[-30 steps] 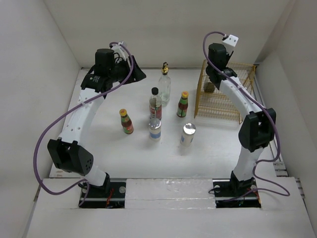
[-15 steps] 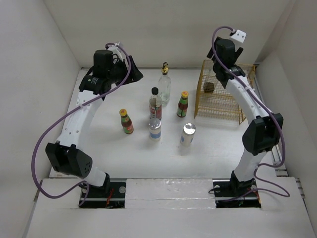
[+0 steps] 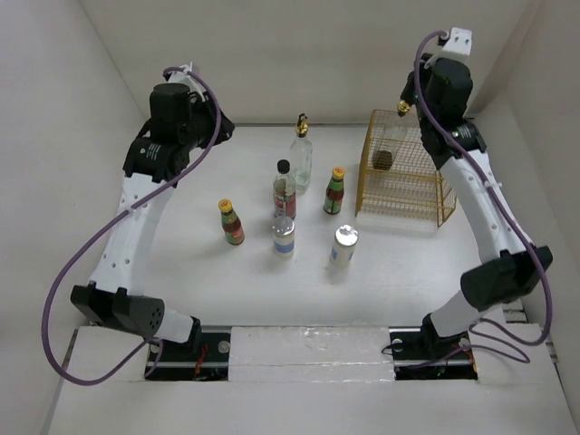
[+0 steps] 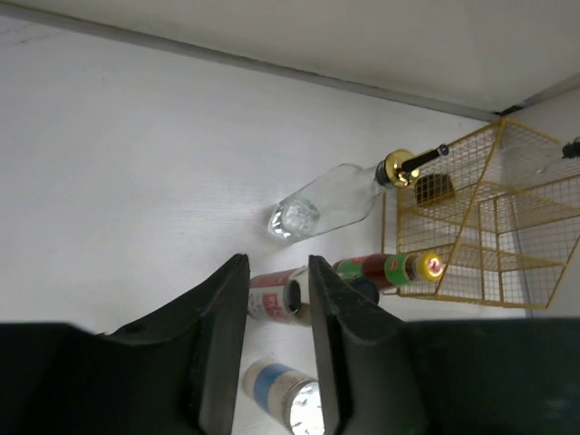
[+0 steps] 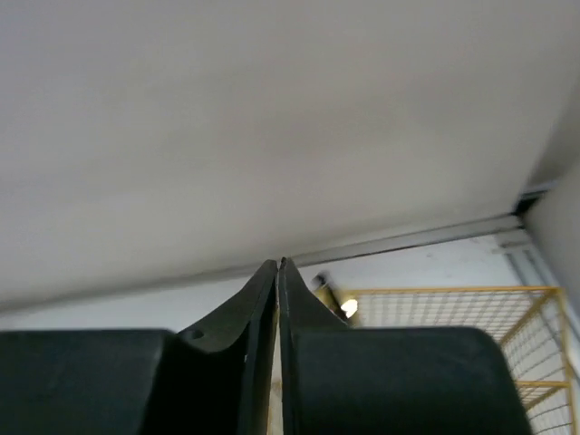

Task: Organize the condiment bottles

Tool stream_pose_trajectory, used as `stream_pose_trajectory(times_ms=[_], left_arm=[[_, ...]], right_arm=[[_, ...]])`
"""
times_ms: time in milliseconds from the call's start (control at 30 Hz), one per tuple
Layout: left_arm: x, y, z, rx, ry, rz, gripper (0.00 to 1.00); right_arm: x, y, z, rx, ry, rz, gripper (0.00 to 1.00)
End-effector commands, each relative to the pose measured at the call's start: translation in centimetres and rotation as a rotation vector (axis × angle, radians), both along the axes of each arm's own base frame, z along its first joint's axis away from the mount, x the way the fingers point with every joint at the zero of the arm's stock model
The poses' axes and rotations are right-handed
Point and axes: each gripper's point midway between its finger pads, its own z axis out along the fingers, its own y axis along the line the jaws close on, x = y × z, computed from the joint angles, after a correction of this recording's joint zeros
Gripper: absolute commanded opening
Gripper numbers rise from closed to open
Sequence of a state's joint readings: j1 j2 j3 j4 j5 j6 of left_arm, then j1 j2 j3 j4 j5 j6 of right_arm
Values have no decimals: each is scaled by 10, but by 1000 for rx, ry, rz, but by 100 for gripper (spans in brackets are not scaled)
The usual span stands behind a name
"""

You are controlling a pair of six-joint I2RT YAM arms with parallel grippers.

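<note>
Six condiment bottles stand mid-table: a clear one with a gold spout, a black-capped red-labelled one, two yellow-capped sauce bottles, and two short silver-capped ones. Another clear gold-spouted bottle stands inside the yellow wire basket. My left gripper hangs high at the back left. Its jaws are a narrow gap apart and empty. My right gripper is raised above the basket, shut on nothing, beside that bottle's spout.
White walls close in the table on the left, back and right. The basket stands near the back right corner. Both arm bases sit at the near edge.
My right gripper lifted up out of the basket and shut, leaving the bottle there. My left arm rose and swung back left, its jaws narrowing.
</note>
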State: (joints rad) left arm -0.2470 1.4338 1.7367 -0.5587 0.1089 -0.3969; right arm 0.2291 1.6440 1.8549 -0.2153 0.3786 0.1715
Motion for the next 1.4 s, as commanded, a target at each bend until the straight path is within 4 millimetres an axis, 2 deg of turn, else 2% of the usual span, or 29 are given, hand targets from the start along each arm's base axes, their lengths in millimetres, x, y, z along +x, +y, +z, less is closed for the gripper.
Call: stream_pose_trajectory(times_ms=[0,33,67,100,133,167,200,267,300,367,400,433,467,567,667,800,833,867,1100,1167,1200,1367], left_arm=[[-25,19,19,-11,-31,82,26],[-29,20,-1,2,13,82,21],[-34,21,-2,0,5,82,18],[-34,21,-14,7,31,82,18],[-37,20,-20,7,44,72,18],[-38,19,-29,9,66,64,22],[-38,16,-27,17,54,36,26],[-44,-3,-28,-8,57,-45,33],[-46,-9,-28,-7,57,-62,35],[-49,-19,-26,-9,47,-88,36],[-49,-20,-26,-13,48,-96,36],[-48,-21,-27,-13,47,-97,38],[-48,-21,-27,-13,47,-97,38],[-46,-21,-31,-11,56,-96,41],[-46,-21,-31,-11,56,-96,42],[-41,-22,-38,3,73,-100,42],[-41,-23,-34,0,63,-100,42],[-38,-23,-38,3,75,-100,42],[-32,-25,-45,16,89,-104,42],[-32,-25,-45,23,86,-108,42],[-32,-25,-45,23,86,-108,42],[-30,-27,-47,19,89,-117,42]], right_arm=[[-31,75,-1,-70,-36,368,8],[-37,92,-8,-71,-35,427,8],[-46,116,-27,-74,-5,520,11],[-45,116,-35,-89,11,522,18],[-55,140,-42,-101,18,626,29],[-61,152,-44,-114,11,686,46],[-58,167,-61,-151,36,754,68],[-66,197,-83,-155,68,917,75],[-59,204,-92,-164,81,947,79],[-53,214,-100,-163,90,966,81],[-46,214,-95,-165,77,953,83],[-36,218,-108,-175,98,955,84],[-29,219,-112,-176,106,942,84],[-18,237,-124,-183,113,1000,85],[-15,248,-131,-188,122,1033,85],[-9,260,-149,-200,148,1043,85],[-4,261,-153,-201,154,1035,84],[-4,265,-146,-204,132,1033,84],[7,275,-139,-221,54,946,69],[14,275,-151,-213,72,926,64],[16,277,-144,-198,44,922,62],[21,282,-144,-189,20,908,41]])
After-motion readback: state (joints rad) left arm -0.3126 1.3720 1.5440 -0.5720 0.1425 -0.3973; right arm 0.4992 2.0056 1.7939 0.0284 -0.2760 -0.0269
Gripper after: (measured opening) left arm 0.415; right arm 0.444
